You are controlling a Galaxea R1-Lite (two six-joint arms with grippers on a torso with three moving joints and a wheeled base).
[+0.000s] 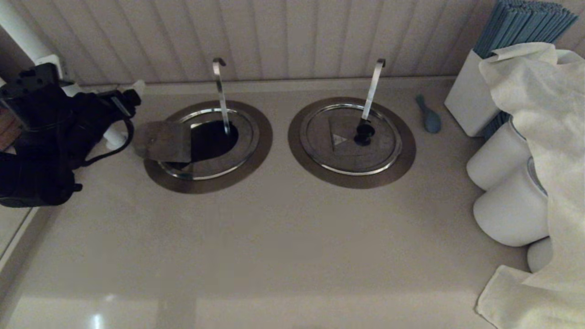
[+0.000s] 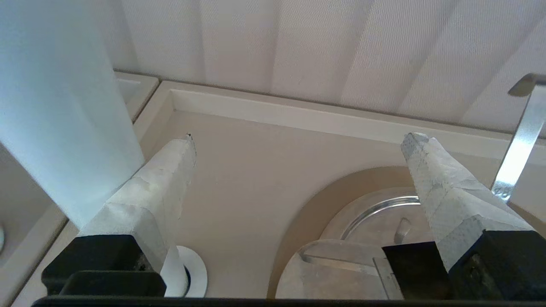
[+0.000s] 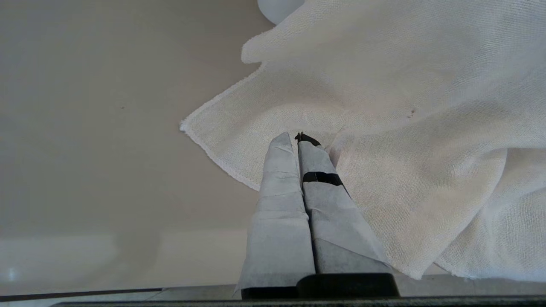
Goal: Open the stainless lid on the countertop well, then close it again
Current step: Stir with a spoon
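Two wells on the counter in the head view: the left well (image 1: 208, 146) shows its dark hole, the lid (image 1: 164, 141) folded up on its left half, ladle handle (image 1: 220, 91) rising from it. Left gripper (image 1: 125, 98) sits just left of it. Left wrist view: left gripper (image 2: 298, 145) spread wide, holding nothing, lid (image 2: 341, 273) below. Right wrist view: right gripper (image 3: 298, 138) pressed together over a white cloth (image 3: 405, 128).

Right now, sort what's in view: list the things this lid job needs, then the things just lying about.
Job:
stainless lid, half folded up
countertop well, open, ladle handle rising from it
left gripper, open, beside it

Lying about:
twin lid, closed
blue spoon
white cloth
white cylinders
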